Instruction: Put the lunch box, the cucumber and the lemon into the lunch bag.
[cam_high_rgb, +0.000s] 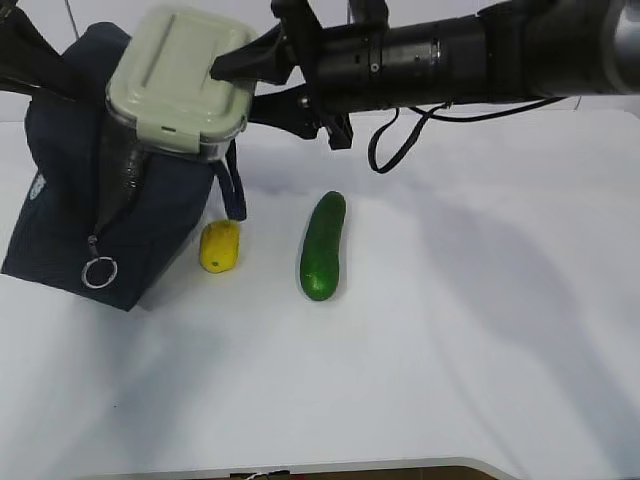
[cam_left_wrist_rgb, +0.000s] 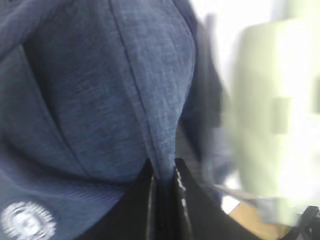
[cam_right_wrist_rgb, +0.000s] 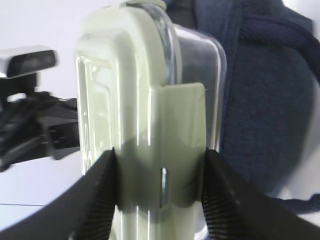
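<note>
Snagging on the bag mouth looks like the main risk: lunch box sits tilted at the top of the lunch bag, still wholly outside the opening. If the opening is narrower than the box, or the fabric folds in, the box could jam or tip the bag over toward the lemon just beside its base. Releasing now would probably leave the box perched on the rim or sliding off onto the worktop.

Right end effector is clamped on the box, one black pad on the lid face and the other on the clear base, over a sage-green latch. Grip sits at one end only, so the box could pivot between the pads.

Right arm reaches in near-horizontal from the right across the top of the exterior view, wrist pointing left at the bag.

Left end effector pinches a fold of navy fabric, jaws nearly closed on it, seemingly holding the bag open; that arm is barely visible at the upper left of the exterior view. If the fold slips out, the mouth may close.

Cucumber lies on the worktop, right of the lemon, apart from it; neither is bagged yet.
</note>
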